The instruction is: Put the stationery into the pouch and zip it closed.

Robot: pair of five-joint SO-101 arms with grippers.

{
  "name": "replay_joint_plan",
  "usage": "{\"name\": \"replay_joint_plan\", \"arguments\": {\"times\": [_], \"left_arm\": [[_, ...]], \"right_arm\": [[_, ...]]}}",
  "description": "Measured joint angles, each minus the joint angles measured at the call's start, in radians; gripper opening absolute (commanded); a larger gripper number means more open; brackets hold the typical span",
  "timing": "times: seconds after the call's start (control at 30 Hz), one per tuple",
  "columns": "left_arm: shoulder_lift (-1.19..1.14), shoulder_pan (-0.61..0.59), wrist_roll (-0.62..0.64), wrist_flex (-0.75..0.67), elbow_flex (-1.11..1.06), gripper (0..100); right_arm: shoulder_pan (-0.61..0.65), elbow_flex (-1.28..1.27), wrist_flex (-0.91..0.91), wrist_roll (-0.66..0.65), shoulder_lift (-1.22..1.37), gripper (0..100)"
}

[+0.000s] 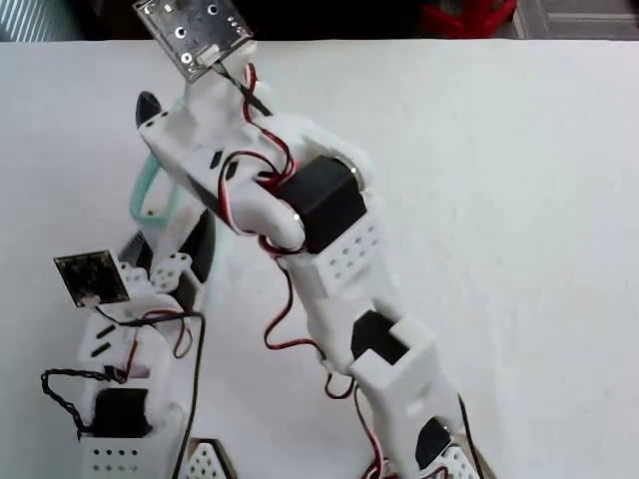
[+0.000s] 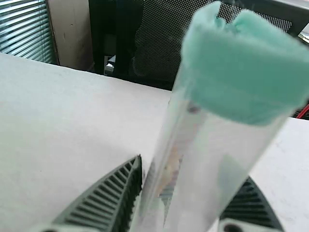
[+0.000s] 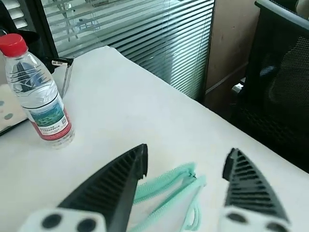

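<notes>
The left gripper (image 2: 193,174) is clamped on the pouch (image 2: 203,145). One dark ribbed jaw sits at each side of the pouch's lower part, so it stands upright between them. The pouch has a clear wall and a teal zip band (image 2: 241,67) along its top edge. Blurred shapes show through the clear wall, and I cannot tell what they are.

The right gripper (image 3: 187,151) is spread wide and holds nothing. Its two black jaws stand well apart, with the teal band lying in the gap between them. As far as its wrist view shows, the band touches neither jaw.

In the high view the right arm stretches from the near right corner across to the far left, with its gripper above the pouch. The left arm sits at the near left and grips the pouch from the near side.

Under both arms lies a white table (image 3: 120,96). Farther off on it a water bottle (image 3: 41,92) with a red cap stands upright. Beyond the table's edge are window blinds (image 3: 135,34) and a black mesh chair (image 3: 285,87).
</notes>
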State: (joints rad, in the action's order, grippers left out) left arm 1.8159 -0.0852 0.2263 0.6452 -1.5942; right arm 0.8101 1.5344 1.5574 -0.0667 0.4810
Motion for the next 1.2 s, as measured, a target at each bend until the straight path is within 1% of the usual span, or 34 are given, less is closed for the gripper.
{"name": "replay_joint_plan", "arguments": {"times": [0.03, 0.1, 0.2, 0.53, 0.67, 0.83, 0.9, 1.03, 1.1, 1.2], "left_arm": [[0.000, 0.000, 0.000, 0.000, 0.000, 26], [0.000, 0.000, 0.000, 0.000, 0.000, 26], [0.000, 0.000, 0.000, 0.000, 0.000, 26], [0.000, 0.000, 0.000, 0.000, 0.000, 26], [0.000, 0.000, 0.000, -0.009, 0.000, 26], [0.000, 0.003, 0.000, -0.009, 0.000, 26], [0.000, 0.003, 0.000, -0.009, 0.000, 26], [0.000, 0.003, 0.000, -0.009, 0.000, 25], [0.000, 0.003, 0.000, -0.009, 0.000, 23], [0.000, 0.003, 0.000, -0.009, 0.000, 19]], "right_arm": [[-0.005, 0.000, -0.009, 0.000, 0.008, 0.8], [-0.014, 0.000, -0.017, 0.000, 0.031, 4.8], [-0.020, -0.002, -0.012, 0.000, 0.078, 1.4], [-0.037, 0.023, 0.103, 0.002, 0.327, 1.8], [-0.066, 0.078, 0.109, 0.002, 0.354, 1.8], [-0.133, 0.120, 0.132, 0.002, 0.313, 1.8], [-0.155, 0.115, 0.147, 0.002, 0.247, 1.8], [-0.244, 0.107, 0.152, 0.002, 0.132, 1.8], [-0.278, 0.087, 0.152, 0.002, 0.092, 1.8], [-0.284, 0.023, 0.152, 0.002, 0.081, 1.8]]}}
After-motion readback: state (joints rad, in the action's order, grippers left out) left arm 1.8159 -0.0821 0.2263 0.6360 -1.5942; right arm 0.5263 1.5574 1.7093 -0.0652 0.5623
